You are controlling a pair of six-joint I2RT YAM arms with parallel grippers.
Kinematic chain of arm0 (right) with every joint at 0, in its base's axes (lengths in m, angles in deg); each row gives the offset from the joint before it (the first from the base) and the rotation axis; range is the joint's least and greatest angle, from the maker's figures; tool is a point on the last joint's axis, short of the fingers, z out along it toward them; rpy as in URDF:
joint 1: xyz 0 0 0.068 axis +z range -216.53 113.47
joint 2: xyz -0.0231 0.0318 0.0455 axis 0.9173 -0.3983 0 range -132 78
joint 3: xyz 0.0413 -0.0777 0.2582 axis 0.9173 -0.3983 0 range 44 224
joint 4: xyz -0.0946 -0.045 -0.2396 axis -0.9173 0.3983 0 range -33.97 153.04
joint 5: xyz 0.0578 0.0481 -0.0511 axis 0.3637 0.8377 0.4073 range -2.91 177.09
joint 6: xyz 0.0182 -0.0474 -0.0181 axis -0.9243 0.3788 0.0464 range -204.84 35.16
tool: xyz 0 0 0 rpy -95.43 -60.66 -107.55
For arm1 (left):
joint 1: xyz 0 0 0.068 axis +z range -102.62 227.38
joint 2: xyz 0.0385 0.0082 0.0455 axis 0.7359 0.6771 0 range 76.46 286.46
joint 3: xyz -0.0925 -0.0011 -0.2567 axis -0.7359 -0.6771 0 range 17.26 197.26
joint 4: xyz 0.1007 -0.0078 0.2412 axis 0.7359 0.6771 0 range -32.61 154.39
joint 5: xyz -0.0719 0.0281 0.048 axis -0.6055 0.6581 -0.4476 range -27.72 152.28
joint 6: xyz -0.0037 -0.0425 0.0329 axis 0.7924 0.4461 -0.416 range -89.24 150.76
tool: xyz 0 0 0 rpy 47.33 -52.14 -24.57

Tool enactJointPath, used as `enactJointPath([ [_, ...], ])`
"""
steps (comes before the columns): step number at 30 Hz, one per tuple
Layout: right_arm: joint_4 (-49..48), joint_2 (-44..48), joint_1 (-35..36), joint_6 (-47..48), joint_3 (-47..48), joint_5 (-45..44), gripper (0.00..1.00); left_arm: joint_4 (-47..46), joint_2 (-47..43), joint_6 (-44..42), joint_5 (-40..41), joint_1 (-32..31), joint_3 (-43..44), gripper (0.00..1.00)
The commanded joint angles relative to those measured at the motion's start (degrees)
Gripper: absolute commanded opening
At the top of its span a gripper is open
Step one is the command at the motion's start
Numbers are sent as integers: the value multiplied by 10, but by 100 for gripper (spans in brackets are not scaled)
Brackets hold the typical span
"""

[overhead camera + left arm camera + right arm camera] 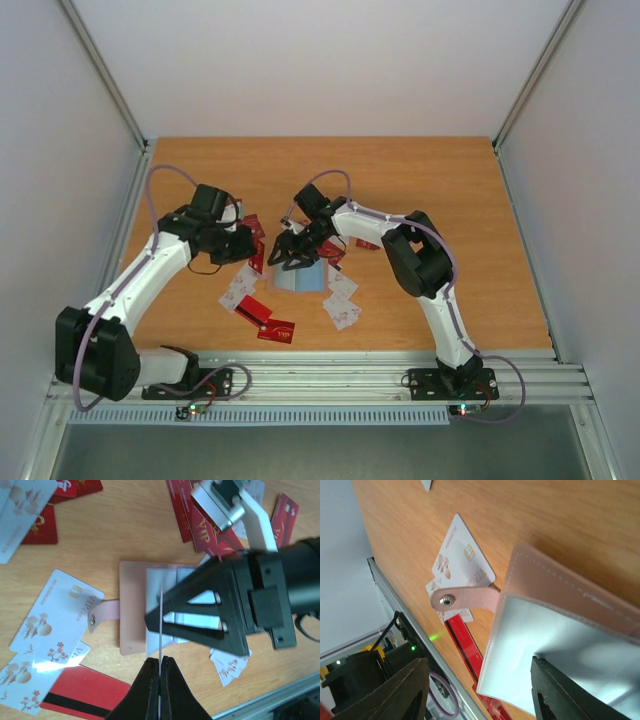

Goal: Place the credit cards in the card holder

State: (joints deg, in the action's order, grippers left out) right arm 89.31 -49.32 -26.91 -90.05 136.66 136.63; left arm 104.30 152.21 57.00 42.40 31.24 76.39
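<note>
edge-on card (160,620) in left gripper (160,666), right gripper (480,695) over card holder (132,607)

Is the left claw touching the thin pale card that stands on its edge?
Touching. The left wrist view shows the left gripper shut, its black fingers pressed against both sides of the thin pale card.

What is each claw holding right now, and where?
Left claw pinches a card, seen edge-on, by its near edge. Right claw is open over the holder, gripping nothing.
</note>
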Motion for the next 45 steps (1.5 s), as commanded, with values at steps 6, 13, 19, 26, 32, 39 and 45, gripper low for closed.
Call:
enactJointPath([
  [6,-16,-24,-14,-26,19,-14,55,-127,-34,65,-127,2,-99,0],
  [13,-62,-9,-32,-47,-11,2,46,-294,41,108,-232,3,-142,0],
  [19,-51,-9,-34,-52,-6,-11,32,-381,109,131,-257,3,-165,0],
  [26,-27,-6,-41,-43,9,-9,27,-448,171,143,-270,2,-170,0],
  [32,-12,-4,-45,-41,31,2,29,-419,197,105,-259,0,-162,0],
  [39,12,11,-61,-49,65,7,31,-423,219,81,-253,-9,-158,0],
  [45,54,20,-76,-33,94,2,33,-453,235,90,-260,-10,-163,0],
])
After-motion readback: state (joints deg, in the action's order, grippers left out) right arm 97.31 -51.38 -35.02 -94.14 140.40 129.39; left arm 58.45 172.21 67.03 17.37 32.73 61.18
